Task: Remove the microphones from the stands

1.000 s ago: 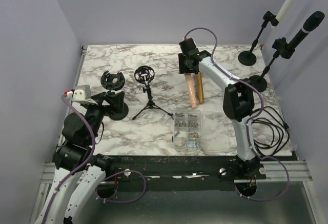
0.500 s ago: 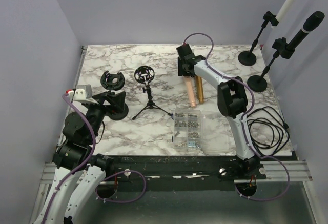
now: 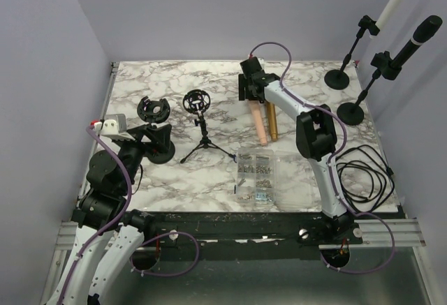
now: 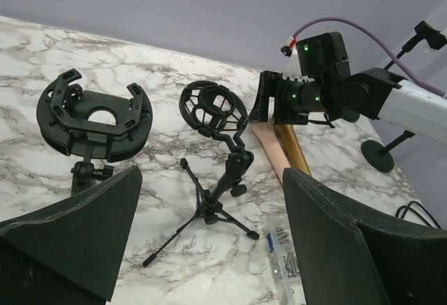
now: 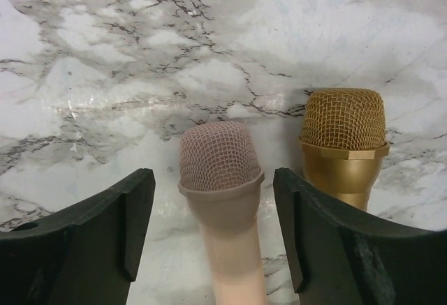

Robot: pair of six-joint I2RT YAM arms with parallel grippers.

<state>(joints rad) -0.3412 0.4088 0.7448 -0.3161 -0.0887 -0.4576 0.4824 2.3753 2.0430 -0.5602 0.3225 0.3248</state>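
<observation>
Item 1. Right gripper (image 5: 213, 179): low over the far middle of the white-and-grey marble table (image 3: 174, 179). Its 2 black fingers (image 5: 105, 221) are spread wide, one on each side of a mesh head, and neither is touching it.

Item 2. Rose-pink handheld microphone with a matching mesh head (image 5: 220, 158): lies flat on the marble, off any stand. Its head points to the far edge and sits between the right gripper's fingers.

Item 3. Gold handheld microphone with a gold mesh head (image 5: 344, 127): also flat on the marble, just beside the pink one on its right and parallel to it. The 2 heads are apart, and the gold head is outside the gripper's right finger.

Item 4. Left gripper (image 4: 211, 176): raised over the near left of the table, fingers spread wide with nothing between them.

Item 5. Black tripod stand with a round cage mount (image 4: 241, 158): upright at left of centre, cage empty.

Item 6. Black open-cradle mount on a short post (image 4: 84, 137): just left of the tripod, also empty.

Item 7. White microphone clipped on a black round-base stand (image 3: 394, 1): far right corner, tilted upward.

Item 8. Black microphone clipped on a second round-base stand (image 3: 419, 40): just beside the white one, tilted the same way.

Item 9. Clear plastic box of small metal parts (image 3: 255, 174): near the front edge, at centre.

Item 10. Loose black cable (image 3: 367, 172): coiled at the near right.
</observation>
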